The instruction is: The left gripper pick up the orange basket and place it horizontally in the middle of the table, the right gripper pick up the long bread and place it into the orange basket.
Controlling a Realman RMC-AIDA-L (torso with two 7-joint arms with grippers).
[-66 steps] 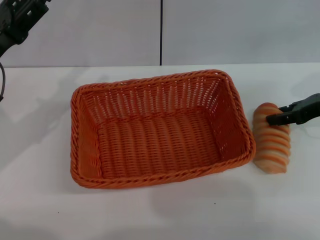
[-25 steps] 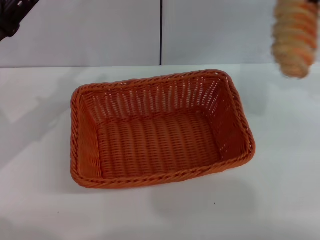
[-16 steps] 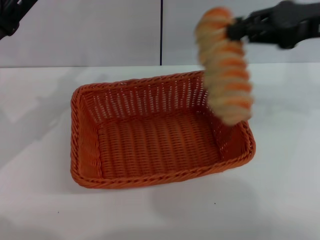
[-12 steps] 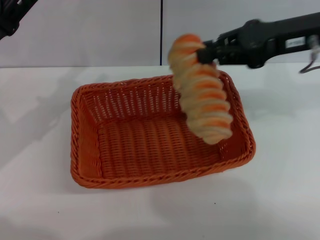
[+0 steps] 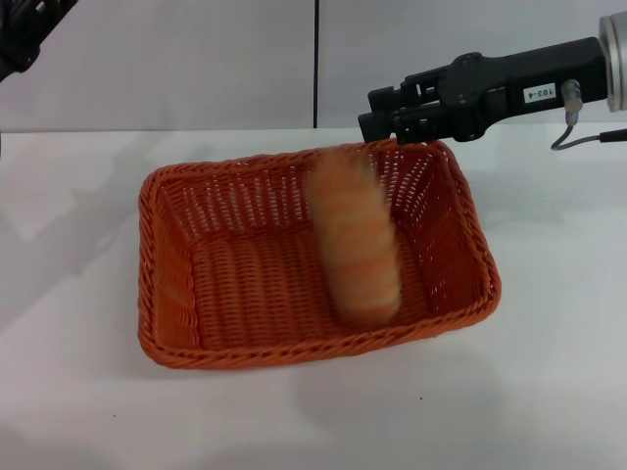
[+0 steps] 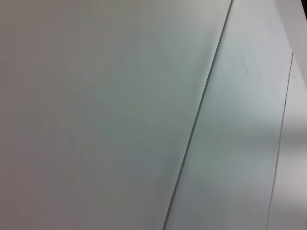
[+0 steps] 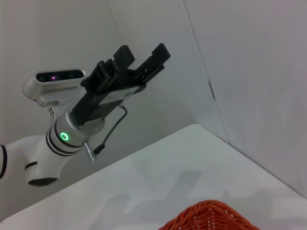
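Bread just let go: right claw (image 5: 364, 113) at upper right of frame, released, empty. Long bread (image 5: 355, 245) blurred, dropping into orange basket (image 5: 167, 294) mid-bench (image 5: 549, 372). I judge task nearly done. Left claw (image 7: 144, 57) parked upper left, released.

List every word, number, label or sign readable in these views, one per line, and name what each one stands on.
"102-4", as best it reads: small white label on the black body of the right gripper, above the far rim of the orange basket; the digits are small, so the reading is uncertain.
No text shows on the orange basket, the long bread, the table or the left gripper.
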